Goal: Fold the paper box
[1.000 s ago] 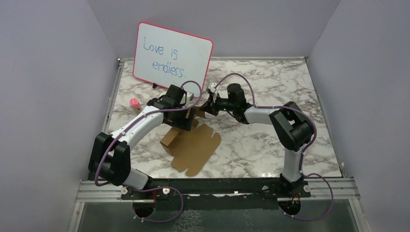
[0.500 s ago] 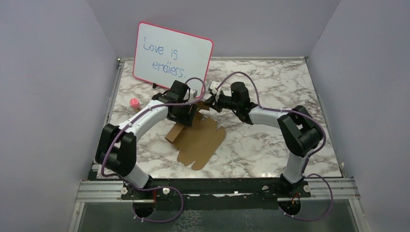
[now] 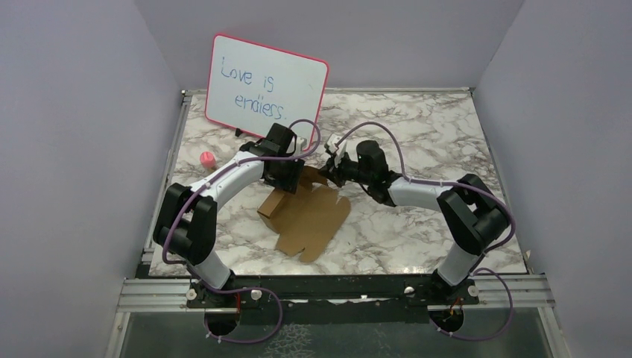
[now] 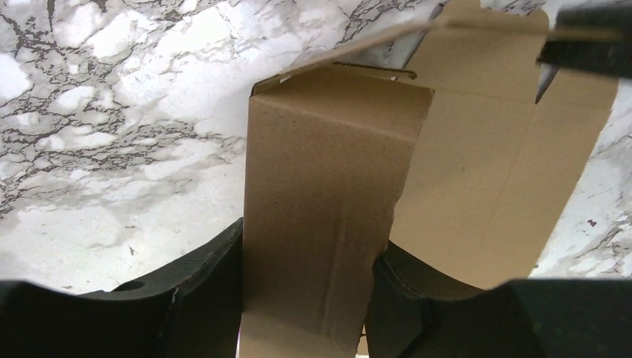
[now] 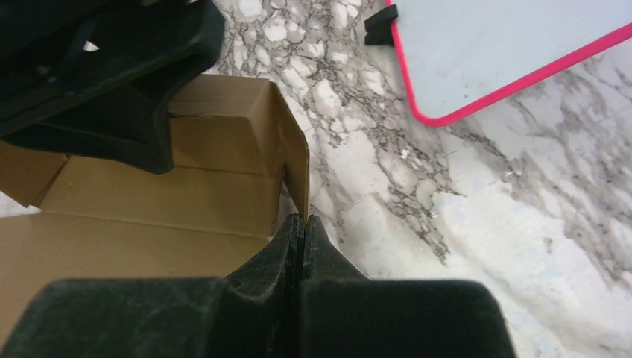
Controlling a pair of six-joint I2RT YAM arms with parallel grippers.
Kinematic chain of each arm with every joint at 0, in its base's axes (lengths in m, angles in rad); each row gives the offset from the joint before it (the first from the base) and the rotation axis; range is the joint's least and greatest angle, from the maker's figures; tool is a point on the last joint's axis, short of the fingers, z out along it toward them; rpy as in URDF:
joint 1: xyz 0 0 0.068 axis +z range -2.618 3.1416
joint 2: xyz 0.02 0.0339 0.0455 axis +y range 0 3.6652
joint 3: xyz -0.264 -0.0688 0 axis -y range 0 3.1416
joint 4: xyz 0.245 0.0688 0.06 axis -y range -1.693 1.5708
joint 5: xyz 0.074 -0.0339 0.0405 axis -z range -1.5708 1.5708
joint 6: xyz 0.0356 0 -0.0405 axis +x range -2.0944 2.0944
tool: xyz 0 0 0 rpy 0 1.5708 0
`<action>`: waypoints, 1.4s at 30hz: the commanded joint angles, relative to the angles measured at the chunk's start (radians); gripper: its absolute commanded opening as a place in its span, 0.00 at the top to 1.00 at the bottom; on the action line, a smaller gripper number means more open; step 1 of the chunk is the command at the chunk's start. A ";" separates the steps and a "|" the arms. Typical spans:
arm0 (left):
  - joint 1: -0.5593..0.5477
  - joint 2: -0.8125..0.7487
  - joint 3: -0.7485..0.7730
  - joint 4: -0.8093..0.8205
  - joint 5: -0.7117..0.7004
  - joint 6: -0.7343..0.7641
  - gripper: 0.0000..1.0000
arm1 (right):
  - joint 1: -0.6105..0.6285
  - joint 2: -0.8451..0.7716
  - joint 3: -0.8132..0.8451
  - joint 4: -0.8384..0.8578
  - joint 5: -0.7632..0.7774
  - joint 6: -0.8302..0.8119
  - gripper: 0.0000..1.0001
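The box [image 3: 309,220] lay half-folded mid-tabletop [image 3: 417,134]. At its 11 o'clock the left gripper [image 4: 313,253], half open, clasped an upright panel. At 1 o'clock the right gripper [image 5: 300,220], fully closed, pinched a flap edge.

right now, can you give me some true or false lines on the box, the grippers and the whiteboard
1. The box is fully folded. False: most of it lies flat, with only one part raised.
2. The right gripper is shut on the edge of a box flap. True.
3. The whiteboard lies flat on the table. False: it stands upright at the back left.
4. A box panel sits between the fingers of the left gripper. True.
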 commanded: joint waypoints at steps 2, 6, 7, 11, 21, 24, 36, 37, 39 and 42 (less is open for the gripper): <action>0.003 0.017 0.020 0.009 -0.051 -0.042 0.52 | 0.073 -0.049 -0.060 0.013 0.157 0.121 0.97; 0.001 0.012 0.004 0.026 -0.050 -0.033 0.52 | 0.100 -0.046 -0.147 0.150 0.147 0.212 0.93; -0.002 0.010 0.001 0.029 -0.050 -0.027 0.52 | 0.101 -0.041 -0.163 0.184 0.125 0.246 0.92; -0.006 0.002 -0.017 0.041 -0.050 -0.001 0.52 | 0.100 -0.007 -0.173 0.249 0.037 0.238 0.87; -0.032 -0.001 -0.031 0.042 -0.055 0.057 0.52 | 0.094 0.087 -0.100 0.247 -0.112 0.134 0.62; -0.046 -0.002 -0.034 0.042 -0.071 0.065 0.52 | 0.077 0.103 -0.076 0.220 -0.150 0.109 0.61; -0.093 -0.007 -0.010 0.028 -0.167 0.076 0.52 | -0.009 0.100 -0.039 0.164 -0.289 0.028 0.49; -0.098 -0.005 -0.007 0.026 -0.175 0.076 0.52 | -0.013 0.101 -0.032 0.157 -0.307 0.023 0.49; -0.106 0.001 -0.001 0.022 -0.188 0.076 0.52 | -0.014 0.108 -0.014 0.131 -0.345 0.009 0.49; -0.113 0.005 0.004 0.016 -0.205 0.074 0.52 | -0.014 0.125 0.019 0.087 -0.402 -0.010 0.49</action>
